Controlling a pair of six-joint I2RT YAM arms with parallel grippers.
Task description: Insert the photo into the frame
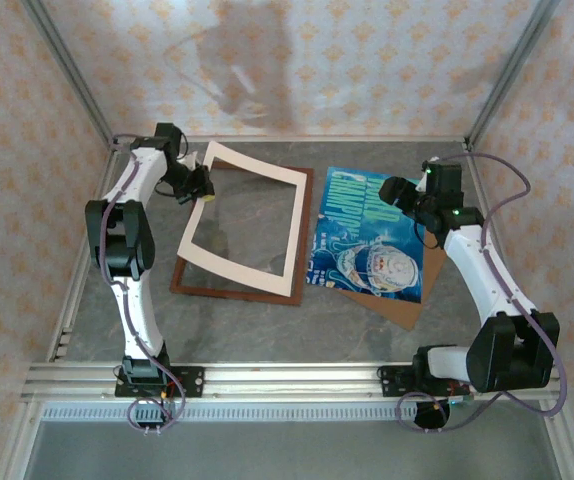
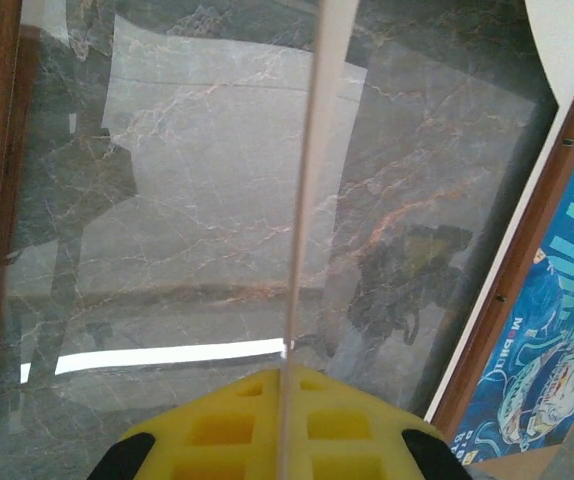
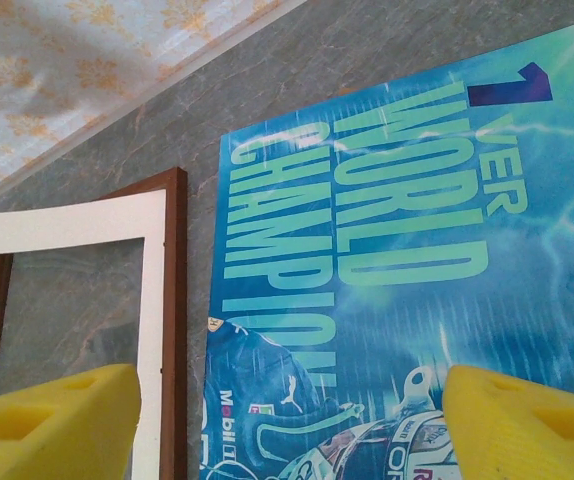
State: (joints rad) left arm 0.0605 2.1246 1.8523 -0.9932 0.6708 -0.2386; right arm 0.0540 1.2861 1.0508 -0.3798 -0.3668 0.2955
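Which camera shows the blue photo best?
The top external view: nearly the whole photo shows, lying right of the frame. The right wrist view shows its upper part close, lettering readable, edges cut off. The left wrist view catches a strip at the side.

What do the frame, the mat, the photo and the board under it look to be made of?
The frame looks like wood: reddish-brown, satin moulding. The mat: matte cream card, bowing where lifted. The photo: glossy printed paper, glare streaks. The board: matte brown cardboard or fibreboard, can't tell which.
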